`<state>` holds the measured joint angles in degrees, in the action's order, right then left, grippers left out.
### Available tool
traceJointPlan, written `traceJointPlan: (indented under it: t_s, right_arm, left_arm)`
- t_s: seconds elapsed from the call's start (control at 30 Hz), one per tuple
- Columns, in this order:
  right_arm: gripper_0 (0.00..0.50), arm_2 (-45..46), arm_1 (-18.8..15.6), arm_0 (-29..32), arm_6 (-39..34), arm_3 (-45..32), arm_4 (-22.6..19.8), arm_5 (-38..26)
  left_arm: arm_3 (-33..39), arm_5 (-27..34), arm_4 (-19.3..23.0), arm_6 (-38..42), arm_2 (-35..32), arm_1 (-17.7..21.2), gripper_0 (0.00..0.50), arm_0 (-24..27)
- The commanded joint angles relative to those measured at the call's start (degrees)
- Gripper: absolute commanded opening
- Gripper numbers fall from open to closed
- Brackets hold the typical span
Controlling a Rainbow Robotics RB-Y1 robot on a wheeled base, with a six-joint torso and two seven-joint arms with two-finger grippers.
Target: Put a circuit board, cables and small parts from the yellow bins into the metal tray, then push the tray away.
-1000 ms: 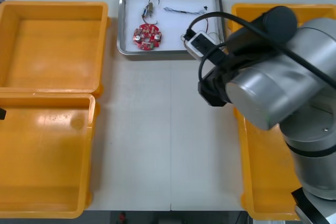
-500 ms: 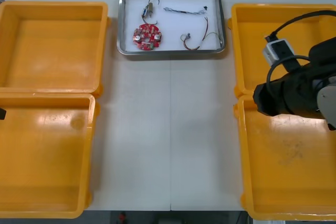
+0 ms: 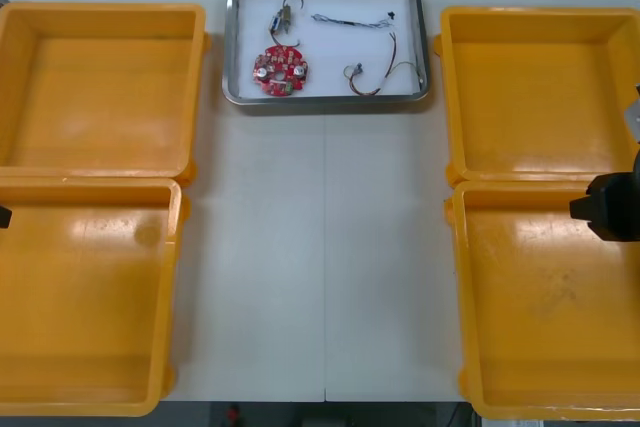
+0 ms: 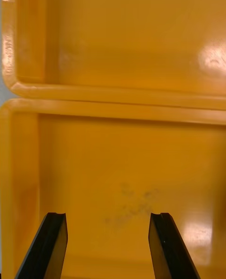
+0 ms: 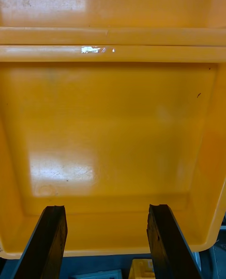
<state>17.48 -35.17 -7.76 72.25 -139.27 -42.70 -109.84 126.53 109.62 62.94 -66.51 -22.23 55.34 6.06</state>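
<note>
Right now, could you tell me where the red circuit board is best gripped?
Probably from straight above, pinching the circuit board across its round rim: it lies flat in the tray, a small part's wire touching its top edge. The left gripper and right gripper hang open over the near bins.

Yellow bins: smooth glossy plastic, glare patches on floors. Near right bin: dark scuffs mid-floor, sheen duller there. Metal tray: shiny rim, flat white inside. Worktop: pale, matt, smooth. Right claw, left claw: matt black fingers.
</note>
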Motion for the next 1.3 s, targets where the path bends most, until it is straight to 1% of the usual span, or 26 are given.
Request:
traceJointPlan:
  t_s: [0.03,0.5,0.7,1.3]
  right_arm:
    - [0.5,3.9,-2.4,3.8,-0.8,-1.9,-1.3,-0.2]
    - [0.5,4.2,-2.5,8.8,-2.6,-0.2,-2.2,-0.2]
    - [0.5,4.2,-2.5,9.2,-3.0,-0.2,-3.4,-0.2]
    - [0.5,4.1,-2.5,9.2,-2.8,-0.1,-3.4,-0.2]
  left_arm:
    - [1.4,0.4,0.4,-4.0,-1.6,2.5,0.5,-1.0]
    - [1.4,0.4,0.4,-4.0,-1.6,2.5,0.5,-1.0]
    - [1.4,0.4,0.4,-4.0,-1.6,2.5,0.5,-1.0]
    - [1.4,0.4,0.4,-4.0,-1.6,2.5,0.5,-1.0]
